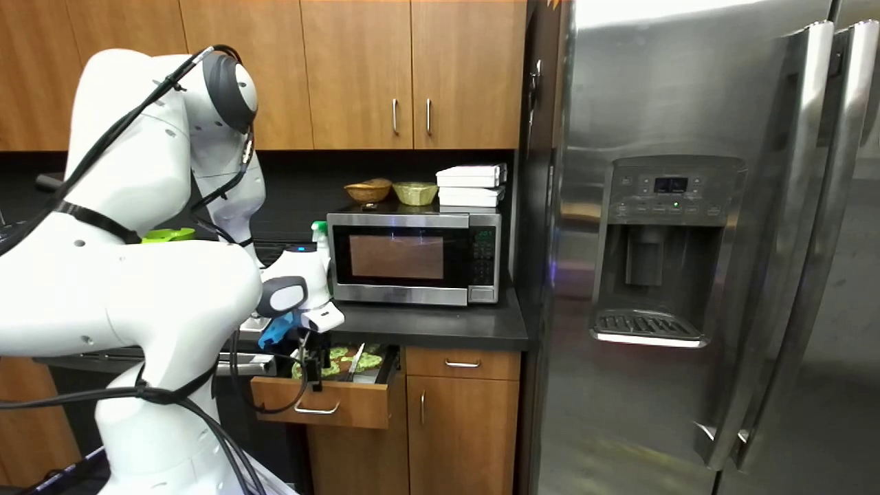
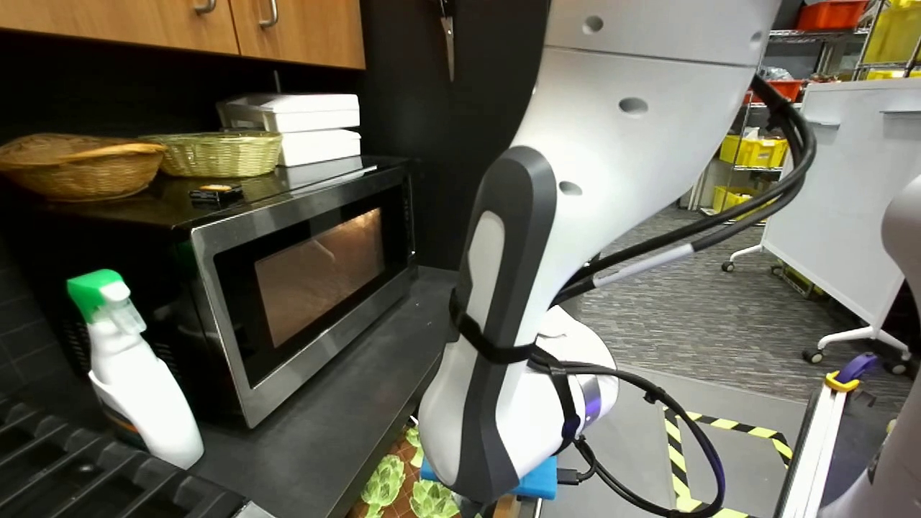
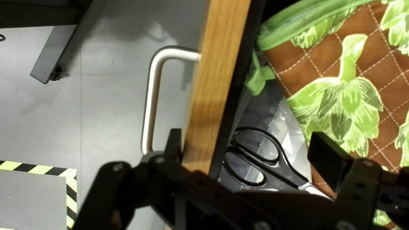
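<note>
In an exterior view the refrigerator (image 1: 639,385) stands at the right, and left of it the dark surface (image 1: 440,320) carries the microwave (image 1: 405,258). Under that surface, farther left, the wooden drawer (image 1: 364,405) is pulled out toward the near side. Quilted brown-and-green cloth (image 3: 348,102) lies in it. The tool (image 3: 247,143), spread wide and gripping nothing, straddles the drawer's front panel (image 3: 220,80); whether its fingers (image 3: 329,156) touch anything I cannot tell. Black-handled scissors (image 3: 281,174) show between the fingers in the wrist view, just behind the panel.

spray bottle (image 2: 149,394) beside the microwave (image 2: 311,288)
</note>
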